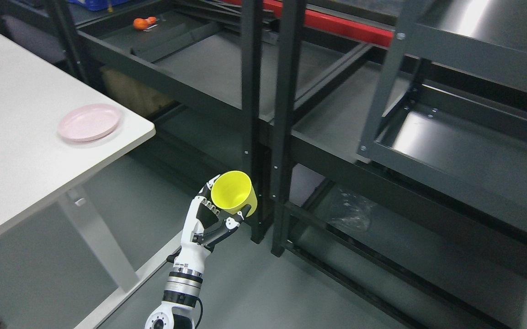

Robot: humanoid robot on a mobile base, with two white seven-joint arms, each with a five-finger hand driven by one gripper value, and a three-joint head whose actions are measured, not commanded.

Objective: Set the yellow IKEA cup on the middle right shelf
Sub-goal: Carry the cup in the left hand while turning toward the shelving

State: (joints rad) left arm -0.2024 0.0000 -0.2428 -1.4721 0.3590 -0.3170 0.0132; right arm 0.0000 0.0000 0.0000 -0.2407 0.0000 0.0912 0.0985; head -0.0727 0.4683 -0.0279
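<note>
My left hand (220, 214) comes up from the bottom edge, left of the middle, and is shut on the yellow cup (232, 191). The cup is tilted, its open mouth facing up toward the camera. It is held in the air above the grey floor, just left of the dark upright posts (250, 137) of the metal shelving. The shelf boards of the right-hand racks (336, 123) lie higher and further right than the cup. My right arm does not show.
A white table (16, 151) stands at the left with a pink plate (89, 122) near its corner. An orange object (143, 22) lies on a far left shelf. A crumpled clear plastic bag (352, 210) lies on the bottom shelf. A red bar (336, 25) runs behind.
</note>
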